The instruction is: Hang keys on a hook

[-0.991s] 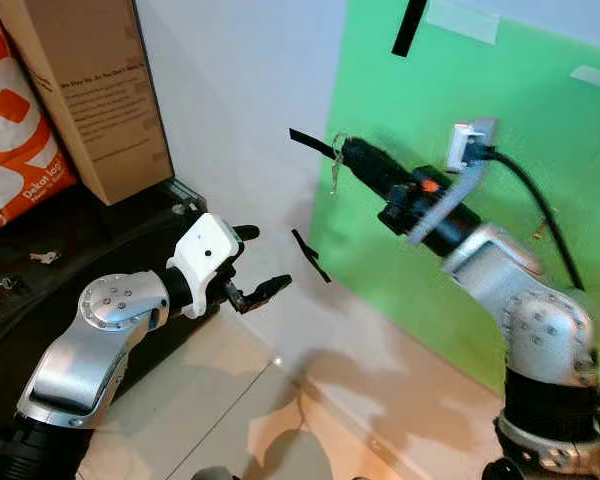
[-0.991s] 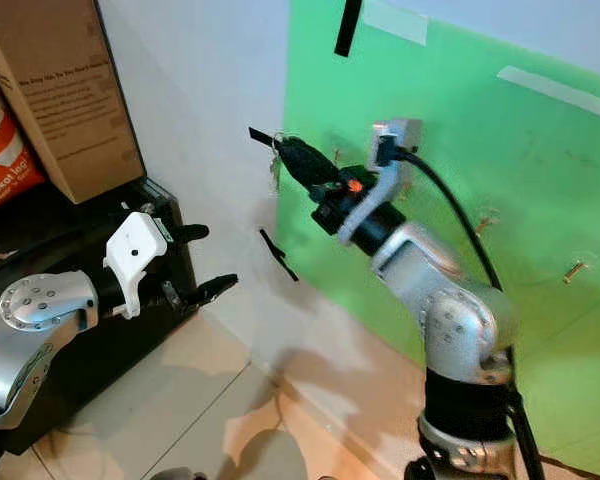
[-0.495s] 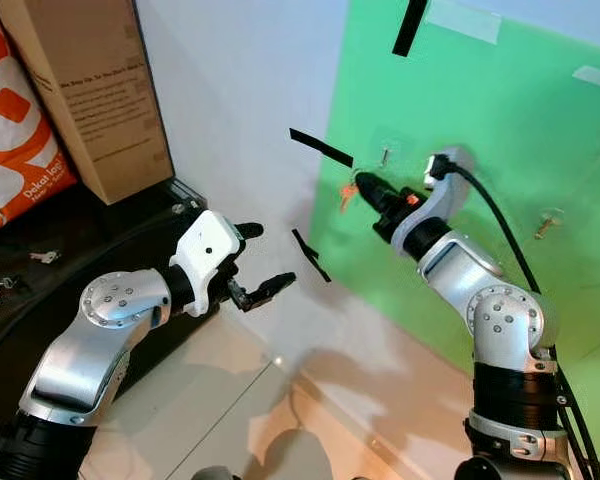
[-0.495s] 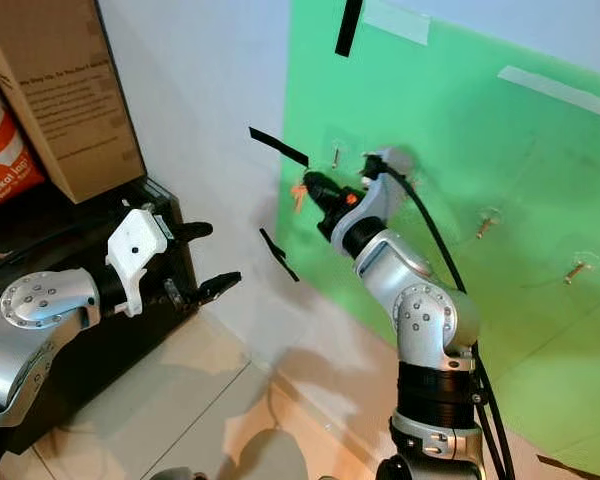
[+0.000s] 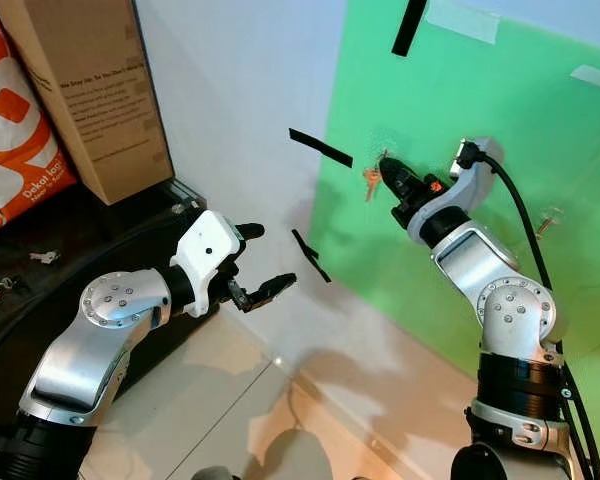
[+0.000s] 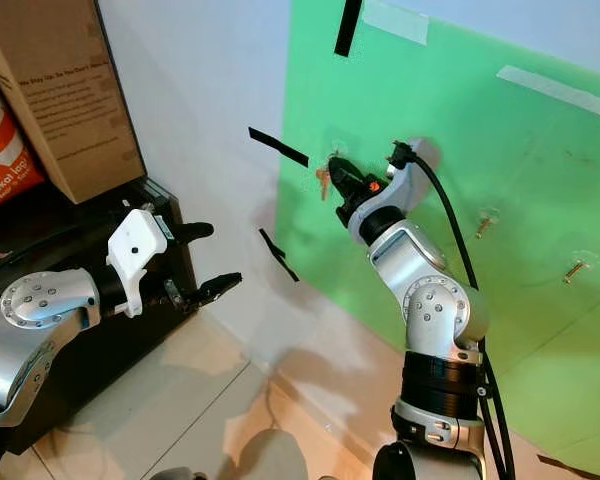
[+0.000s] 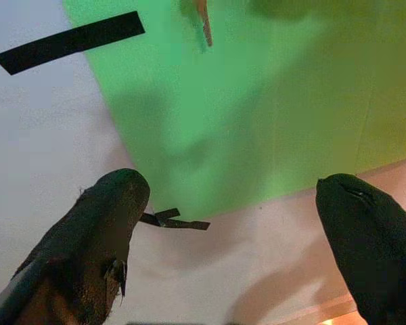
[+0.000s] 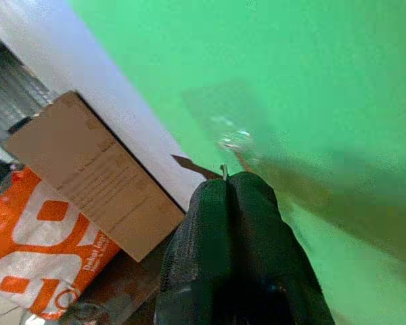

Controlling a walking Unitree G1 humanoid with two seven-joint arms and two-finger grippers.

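Right tool (image 5: 388, 168) is up at the green panel (image 5: 460, 90), fingers pressed together on the key ring. Keys (image 5: 371, 181) hang just below and to the robot's left of the fingertips, looking orange, touching or nearly touching the panel. In the right wrist view the fingers (image 8: 233, 203) are closed flat against each other with a thin metal bit (image 8: 224, 170) poking out at the tip, right under the clear hook (image 8: 231, 139) stuck on the green. Can't tell if the ring is over the hook.

Left tool (image 5: 255, 260) is held out low, well apart from the keys, fingers spread wide, holding nothing.

Panel's left edge is just beside the keys; two black tape strips (image 5: 320, 148) sit on the white wall (image 5: 240, 90) past it. More hooks (image 6: 488, 221) further right on the panel, behind the right arm. Cardboard box (image 5: 85, 85) and orange bag (image 5: 15, 130) far left, on a dark counter (image 5: 70, 250).
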